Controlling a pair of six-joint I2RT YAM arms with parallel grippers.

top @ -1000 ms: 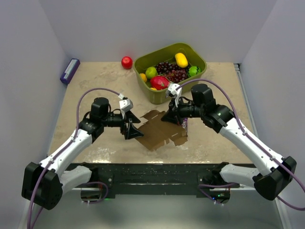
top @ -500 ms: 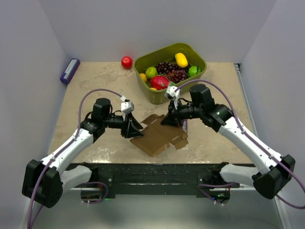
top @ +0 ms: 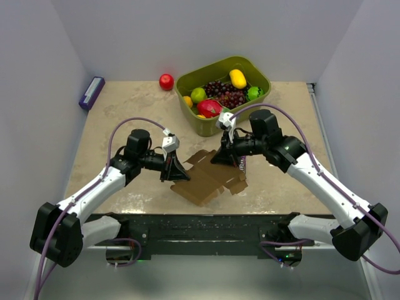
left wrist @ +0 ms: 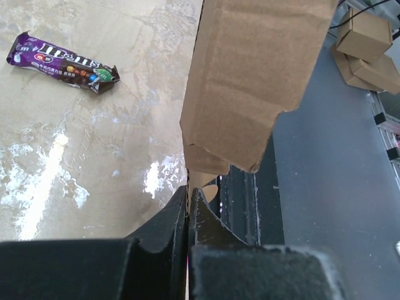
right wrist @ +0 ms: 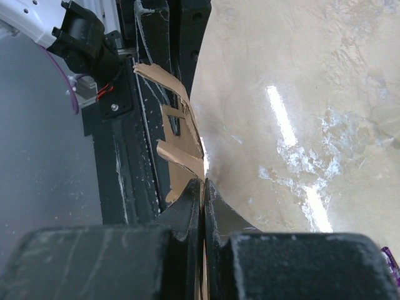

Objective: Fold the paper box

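Your paper box (top: 209,178) is an unfolded brown die-cut sheet at the near middle of the counter (top: 125,112), between the two arms and short of the green bin (top: 259,72). It sits skewed to the counter's edges: one corner points at the near edge, and its long axis runs roughly from the left gripper (top: 175,170) across to the notched flaps on the near right. The left wrist view shows the card rising tilted out of the jaws rather than lying flat, with a purple candy bar (left wrist: 62,62) on the counter beyond it.

Compared with a second ago, your left jaws stood wide apart beside the sheet's left edge; they have since come together on that edge, and the left arm has moved in a little toward the middle. The sheet has shifted slightly toward the near edge, and its left side has moved out toward the near left.

The left jaws are now pressed together with only the thin card between them. The right gripper (top: 224,156) has not changed: its jaws stay clamped on the far edge of the sheet, the card running edge-on between them in its wrist view.
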